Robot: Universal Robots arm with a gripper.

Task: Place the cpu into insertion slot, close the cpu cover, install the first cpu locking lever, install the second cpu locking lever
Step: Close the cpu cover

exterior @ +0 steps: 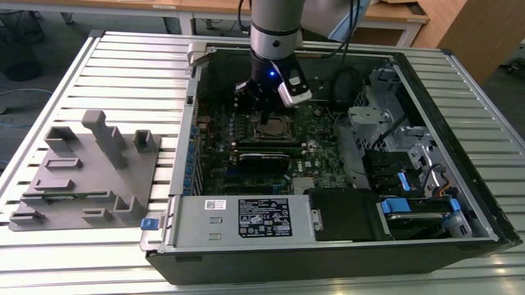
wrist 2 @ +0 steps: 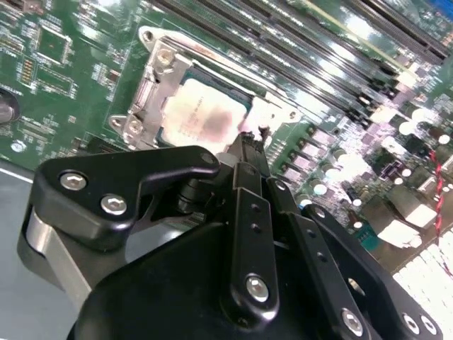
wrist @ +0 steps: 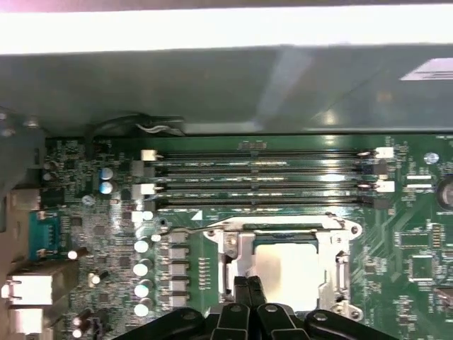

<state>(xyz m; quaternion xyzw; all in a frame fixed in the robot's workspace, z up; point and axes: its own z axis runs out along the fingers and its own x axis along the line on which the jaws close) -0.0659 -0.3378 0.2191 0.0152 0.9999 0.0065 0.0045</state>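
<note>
Both fingers [wrist: 239, 292] of claw [wrist: 245, 282] together, at cpu [wrist: 294, 269]

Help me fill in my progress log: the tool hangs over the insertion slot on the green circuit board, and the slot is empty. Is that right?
Not quite: the insertion slot is not empty. The cpu lies in it, its silver-grey top showing, as the first wrist view shows. The tool does hang over the slot on the green circuit board.
</note>
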